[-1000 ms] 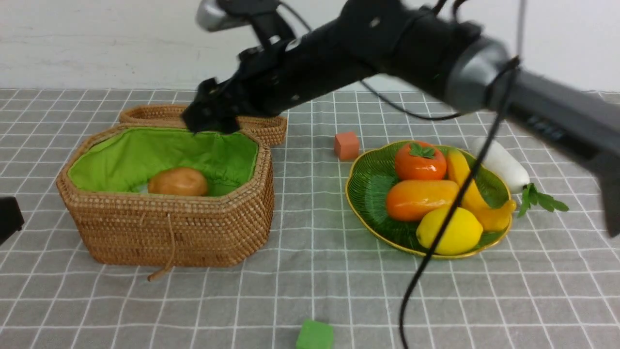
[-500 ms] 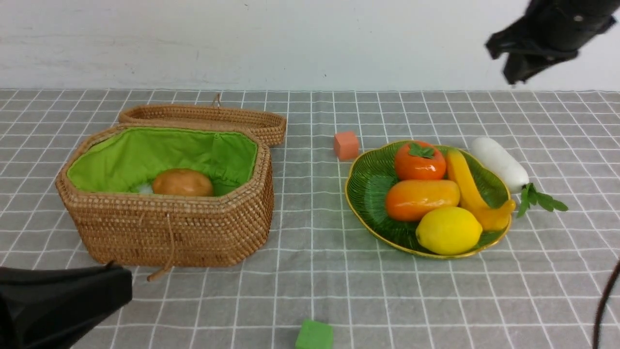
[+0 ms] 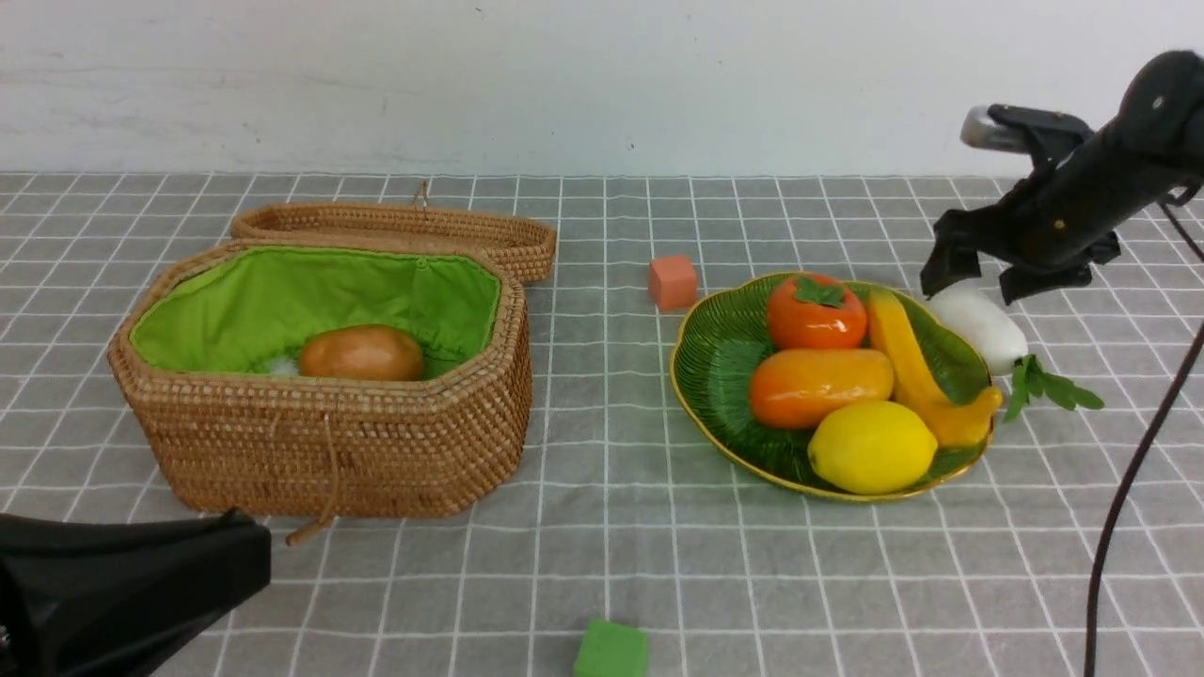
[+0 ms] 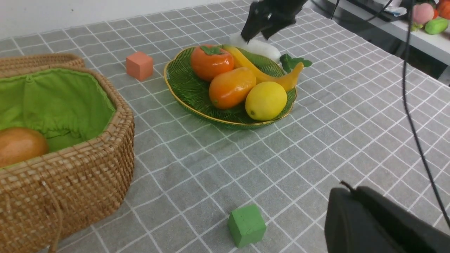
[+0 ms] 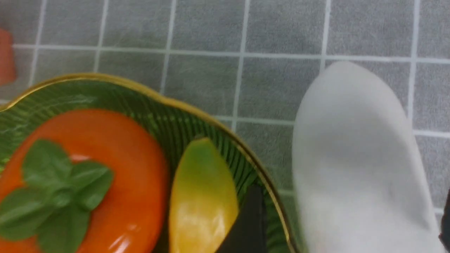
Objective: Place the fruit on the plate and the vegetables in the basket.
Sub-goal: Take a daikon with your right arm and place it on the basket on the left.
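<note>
Nearest the camera, the left pincer [image 3: 122,592] is just a black bulk at the near left corner. It is pressed together. Just beyond it, on the grey checked table [image 3: 602,564], a small green cube [image 3: 611,651] sits alone.

Next, on the left, comes the tan woven wicker basket with green cloth lining [image 3: 320,442], and there's the tan-orange oval potato [image 3: 361,354] lying inside. Only the front view shows the whole wicker lid [image 3: 395,230] lying open behind it.

On the right, the green leaf-shaped plate with gold rim [image 3: 712,376] carries four fruit. The yellow lemon [image 3: 872,448] is nearest, with the orange-yellow mango [image 3: 818,385] behind it. The curved yellow banana [image 3: 908,367] runs along the right side, and the orange persimmon with green cap [image 3: 815,315] is at the back. A small orange cube [image 3: 673,282] stands just off the far left rim.

Farthest off, the white cylindrical radish with green leaves [image 3: 983,324] lies on the table just beside the plate's right rim. The right pincer [image 3: 980,279] hangs at its far end, spread wide. The right wrist view adds detail here: one dark finger [image 5: 248,225] sits over the rim by the banana's tip, the other at the frame's edge, with the radish between them, though contact I cannot tell
</note>
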### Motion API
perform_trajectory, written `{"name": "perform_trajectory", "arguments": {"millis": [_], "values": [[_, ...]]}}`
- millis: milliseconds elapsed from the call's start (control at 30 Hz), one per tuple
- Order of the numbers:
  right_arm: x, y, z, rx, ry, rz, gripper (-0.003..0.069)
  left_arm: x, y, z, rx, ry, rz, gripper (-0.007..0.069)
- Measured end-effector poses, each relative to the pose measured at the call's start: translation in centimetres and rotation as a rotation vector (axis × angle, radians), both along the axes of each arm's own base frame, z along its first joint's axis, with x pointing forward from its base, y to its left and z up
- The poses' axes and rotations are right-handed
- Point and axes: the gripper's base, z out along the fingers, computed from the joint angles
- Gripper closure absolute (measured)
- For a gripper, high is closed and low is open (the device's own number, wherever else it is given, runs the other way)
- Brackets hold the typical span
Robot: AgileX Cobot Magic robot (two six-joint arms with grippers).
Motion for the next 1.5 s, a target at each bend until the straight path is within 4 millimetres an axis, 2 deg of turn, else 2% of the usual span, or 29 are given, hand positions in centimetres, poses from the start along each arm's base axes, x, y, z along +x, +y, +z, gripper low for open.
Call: {"name": "perform_trajectory", "arguments": {"millis": [133,333,700,933,1067,1267,1400,1500], "values": [[0.6,-0.3,-1.6,-0.007,-0.010,-0.017,0.0034,0.0,0.0,0.0,-0.006,0.002,-0.001,0.0627],[1.0,-0.4,-1.8,-0.011,-0.047,-0.031,0.0083,0.0,0.0,0.0,-0.007,0.001,-0.001,0.0627],[1.1,-0.5,-1.9,-0.003,-0.049,-0.039,0.0088,0.0,0.0,0.0,-0.006,-0.001,-0.002,0.0622],[1.3,-1.7,-3.8,-0.031,-0.008,-0.095,0.0088,0.0,0.0,0.0,-0.006,-0.001,-0.002,0.0620],[1.2,-1.9,-4.3,-0.031,0.010,-0.097,0.0090,0.0,0.0,0.0,-0.006,-0.001,-0.002,0.0617],[1.1,-2.0,-4.5,-0.047,0.026,-0.088,0.0134,0.0,0.0,0.1,-0.008,-0.003,-0.002,0.0617],[0.0,-2.0,-3.4,-0.097,0.107,-0.045,0.0134,0.0,0.0,0.1,0.002,-0.014,0.001,0.0617],[-1.3,-1.8,0.3,-0.101,0.132,-0.032,0.0134,0.1,0.1,0.1,0.008,-0.017,0.006,0.0617]]}}
